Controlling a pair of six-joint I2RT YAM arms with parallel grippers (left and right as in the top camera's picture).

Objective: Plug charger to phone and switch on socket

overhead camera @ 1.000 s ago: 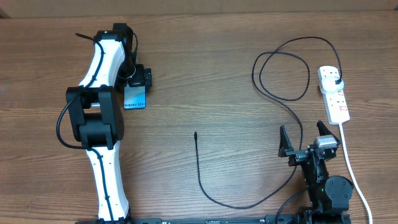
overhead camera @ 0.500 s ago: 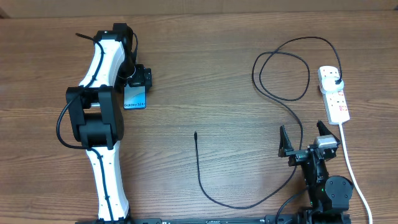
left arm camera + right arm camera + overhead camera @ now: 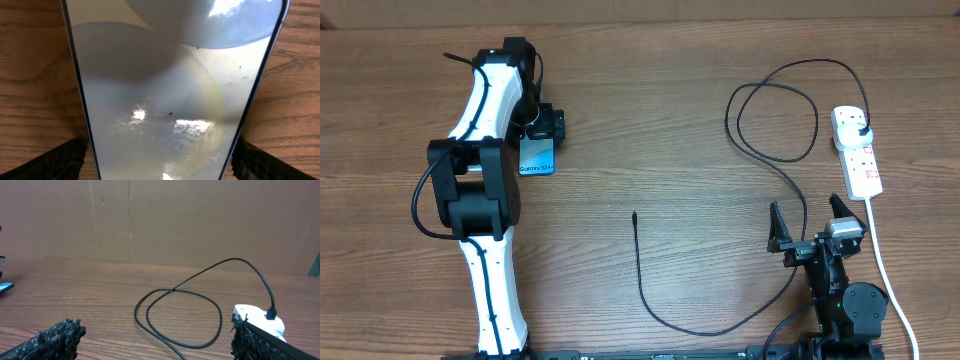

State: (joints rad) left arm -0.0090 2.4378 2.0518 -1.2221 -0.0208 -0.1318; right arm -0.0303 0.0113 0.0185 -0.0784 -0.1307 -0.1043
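The phone [image 3: 537, 157], its blue screen lit, lies on the wooden table at the upper left. My left gripper [image 3: 543, 128] is at its far end. In the left wrist view the phone [image 3: 170, 90] fills the frame, and the two fingers [image 3: 160, 162] sit open just outside its two long edges. The black charger cable [image 3: 642, 285] ends in a free connector tip [image 3: 634, 215] mid-table. It loops [image 3: 180, 315] to a black plug [image 3: 861, 128] in the white socket [image 3: 860, 160]. My right gripper [image 3: 810, 216] is open and empty left of the socket [image 3: 257, 317].
The socket's thick white cord [image 3: 886, 275] runs toward the front edge, to the right of the right arm. The cable's loop [image 3: 772, 120] lies between the socket and mid-table. A cardboard wall [image 3: 160, 220] stands behind the table.
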